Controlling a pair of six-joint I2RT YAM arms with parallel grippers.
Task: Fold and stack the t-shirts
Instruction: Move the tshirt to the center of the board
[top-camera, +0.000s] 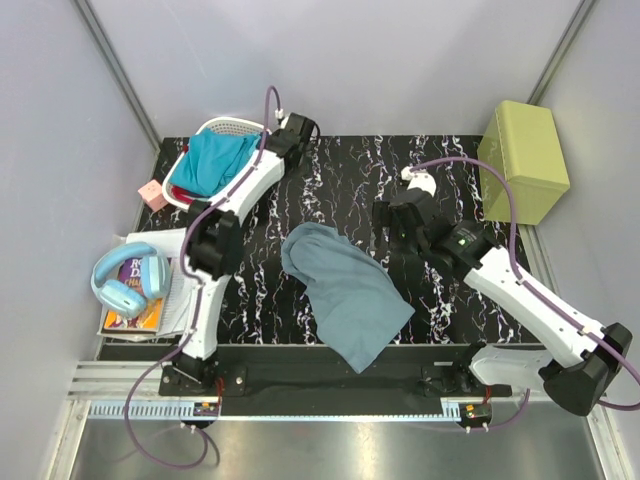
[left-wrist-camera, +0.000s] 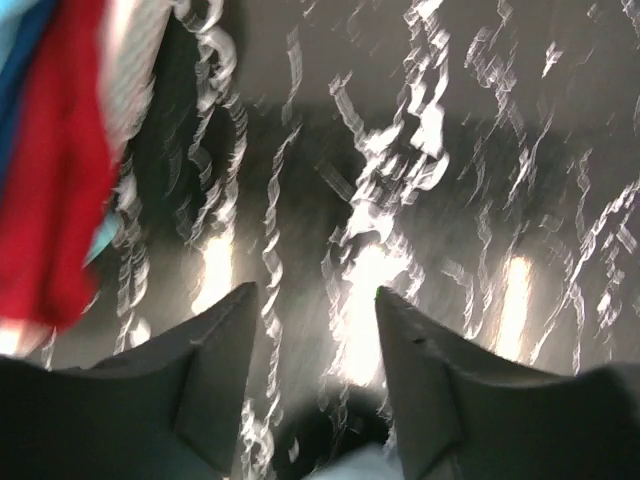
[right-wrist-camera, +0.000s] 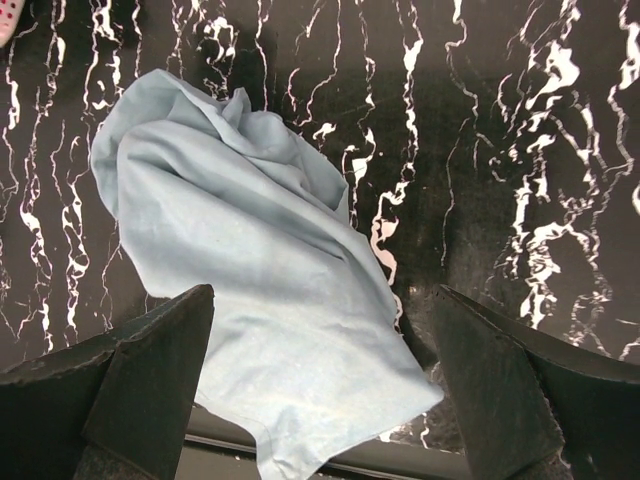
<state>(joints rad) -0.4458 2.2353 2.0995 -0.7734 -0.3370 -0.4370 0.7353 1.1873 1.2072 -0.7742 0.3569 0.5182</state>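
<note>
A muted grey-blue t-shirt (top-camera: 345, 290) lies crumpled on the black marbled table (top-camera: 340, 180), reaching its near edge. My right gripper (top-camera: 395, 225) hovers just right of it, jaws wide open and empty. In the right wrist view that t-shirt (right-wrist-camera: 250, 280) lies below and between the spread fingers of this gripper (right-wrist-camera: 325, 295). A turquoise t-shirt (top-camera: 215, 160) fills the white basket (top-camera: 235, 124), with a red one (top-camera: 180, 192) peeking out beneath. My left gripper (top-camera: 295, 135) is beside the basket's right rim. Its view is blurred: the left gripper (left-wrist-camera: 315, 295) is open on nothing, red cloth (left-wrist-camera: 55, 200) at left.
An olive-green box (top-camera: 525, 160) stands at the back right edge. Blue headphones (top-camera: 130, 280) rest on books (top-camera: 135, 315) left of the table. A small pink object (top-camera: 150, 193) sits by the basket.
</note>
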